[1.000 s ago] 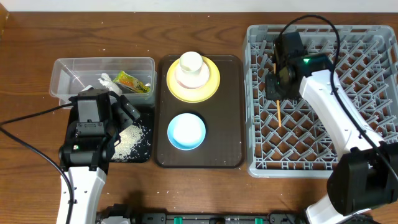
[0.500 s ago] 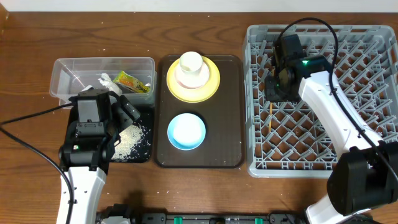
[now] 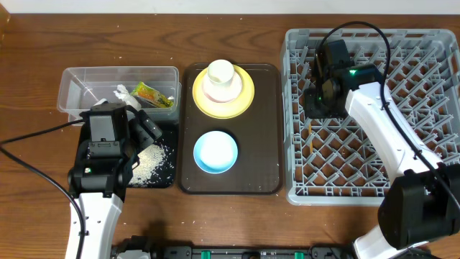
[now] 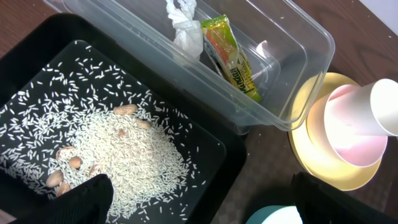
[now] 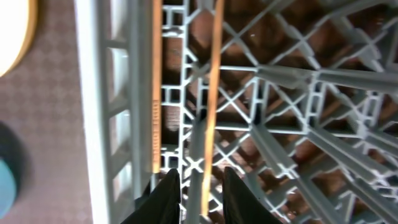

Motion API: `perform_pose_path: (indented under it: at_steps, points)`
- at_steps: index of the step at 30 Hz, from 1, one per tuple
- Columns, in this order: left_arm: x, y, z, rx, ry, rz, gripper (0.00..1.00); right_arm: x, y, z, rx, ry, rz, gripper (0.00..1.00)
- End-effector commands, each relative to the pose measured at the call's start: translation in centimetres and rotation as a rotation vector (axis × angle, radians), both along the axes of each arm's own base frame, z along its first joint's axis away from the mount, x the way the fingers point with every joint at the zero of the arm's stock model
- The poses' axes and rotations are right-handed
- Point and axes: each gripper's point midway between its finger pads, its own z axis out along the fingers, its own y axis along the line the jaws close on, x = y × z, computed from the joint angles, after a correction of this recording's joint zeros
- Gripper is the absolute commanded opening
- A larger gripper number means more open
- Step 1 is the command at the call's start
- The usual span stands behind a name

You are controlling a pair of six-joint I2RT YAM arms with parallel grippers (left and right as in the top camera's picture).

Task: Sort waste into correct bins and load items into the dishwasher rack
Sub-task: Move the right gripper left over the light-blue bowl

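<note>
My left gripper (image 3: pixel 147 124) hangs wide open over the black bin (image 3: pixel 169 177), above the rice (image 4: pixel 124 149). A tissue (image 4: pixel 183 25) and a yellow-green wrapper (image 4: pixel 231 59) lie in the clear tub (image 3: pixel 72 90). A white cup (image 3: pixel 221 72) stands in a pinkish bowl (image 3: pixel 214 93) on the yellow plate (image 3: pixel 246 101), and the light-blue bowl (image 3: pixel 215 152) sits in front of it. My right gripper (image 5: pixel 204 194) is low in the grey rack (image 3: pixel 374 158), its jaws slightly apart around a wooden chopstick (image 5: pixel 212 93) without pinching it. A second chopstick (image 5: pixel 155 93) lies beside it.
The dishes stand on a dark-brown tray (image 3: pixel 266 144) between the bins and the rack. A few brown nuts (image 4: pixel 65 165) lie among the rice. The rack's upright pegs (image 5: pixel 280 74) surround my right fingers.
My right gripper opened a little and let the chopstick drop down into the rack, then shifted slightly left. The left arm has not moved.
</note>
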Motion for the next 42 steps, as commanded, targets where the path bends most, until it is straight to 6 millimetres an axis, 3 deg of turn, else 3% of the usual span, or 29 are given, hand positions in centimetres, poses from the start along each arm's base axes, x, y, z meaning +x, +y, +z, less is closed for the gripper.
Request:
perform_pose_path:
  at_steps: [1,16,26,42]
  points:
    - [0.2,0.4,0.4,0.018,-0.005,0.012,0.95,-0.2,1.9,0.1,0.115,0.018,0.012,0.21]
    - [0.2,0.4,0.4,0.018,-0.005,0.012,0.94,-0.3,6.0,0.0,0.162,-0.024,0.1,0.22]
    - [0.2,0.4,0.4,0.018,-0.005,0.012,0.95,-0.5,6.7,-0.2,0.081,-0.048,0.108,0.22]
    - [0.2,0.4,0.4,0.018,-0.005,0.012,0.94,0.0,5.5,-1.1,-0.016,-0.064,0.036,0.21]
